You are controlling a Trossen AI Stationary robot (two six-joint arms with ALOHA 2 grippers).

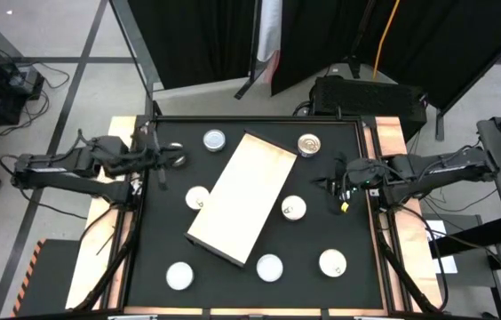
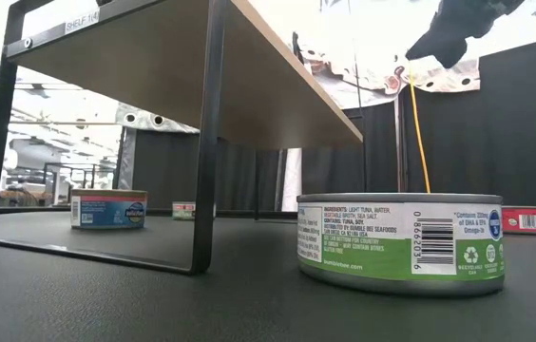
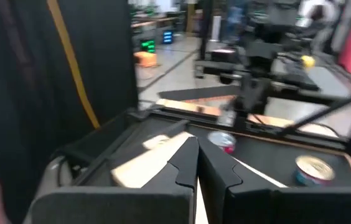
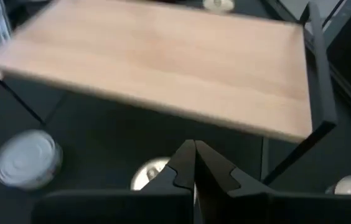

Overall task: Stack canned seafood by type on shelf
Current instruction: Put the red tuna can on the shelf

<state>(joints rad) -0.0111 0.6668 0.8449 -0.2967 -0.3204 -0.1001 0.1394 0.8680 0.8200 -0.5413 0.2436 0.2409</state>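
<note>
The shelf (image 1: 243,197), a pale wooden board on black metal legs (image 2: 203,142), stands slantwise mid-table. Several flat round tins rest on their bases on the black tabletop around it: three at the far side (image 1: 214,140) (image 1: 309,144), one beside each long edge (image 1: 197,197) (image 1: 293,208), and three near the front (image 1: 179,276) (image 1: 269,267) (image 1: 332,262). My left gripper (image 1: 177,161) (image 3: 196,142) hovers shut at the far left, near the shelf's far corner. My right gripper (image 1: 327,184) (image 4: 193,146) hovers shut to the right of the shelf, above and beside a tin (image 4: 149,173). Neither holds anything.
In the low view a green-labelled tin (image 2: 399,242) stands close at the right, and a blue-labelled one (image 2: 108,208) sits farther back under the shelf. Wooden strips (image 1: 384,142) edge the table's sides. Black curtains and equipment stand beyond the far edge.
</note>
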